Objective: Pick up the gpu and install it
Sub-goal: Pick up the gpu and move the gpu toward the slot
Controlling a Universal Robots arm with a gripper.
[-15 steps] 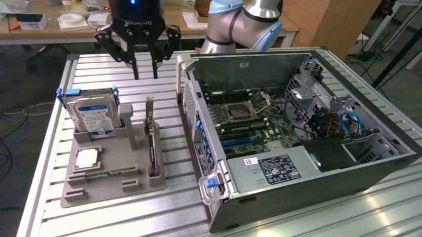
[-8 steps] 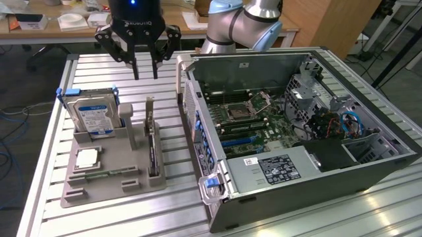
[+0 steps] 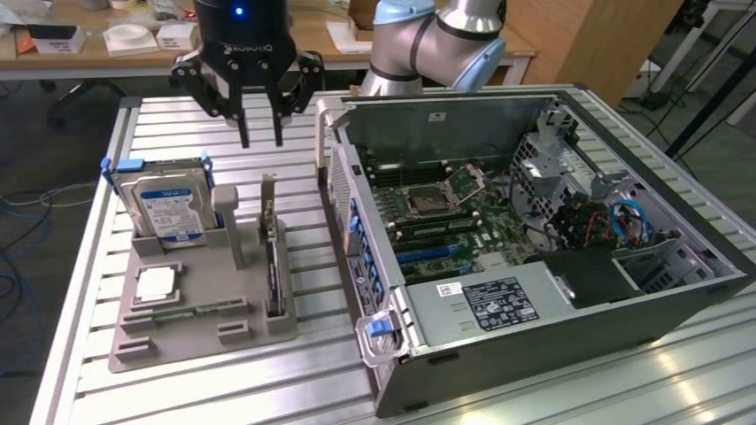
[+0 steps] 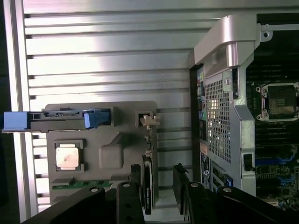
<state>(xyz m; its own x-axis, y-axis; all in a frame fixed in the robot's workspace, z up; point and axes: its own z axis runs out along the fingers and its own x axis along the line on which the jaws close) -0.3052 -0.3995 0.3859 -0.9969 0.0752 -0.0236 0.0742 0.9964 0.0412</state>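
My black gripper [image 3: 262,140], spread and empty, hangs upper left in the exterior view above the thin dark gpu card [image 3: 274,274]. The wrist view shows that card [image 4: 149,182] edge-on between my fingertips [image 4: 180,184].

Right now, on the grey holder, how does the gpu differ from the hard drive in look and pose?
The hard drive is a thick silver box with a blue-and-white label; the gpu is a thin dark card with a metal bracket. The hard drive has blue side rails; the gpu has none. Both stand on edge in the grey holder.
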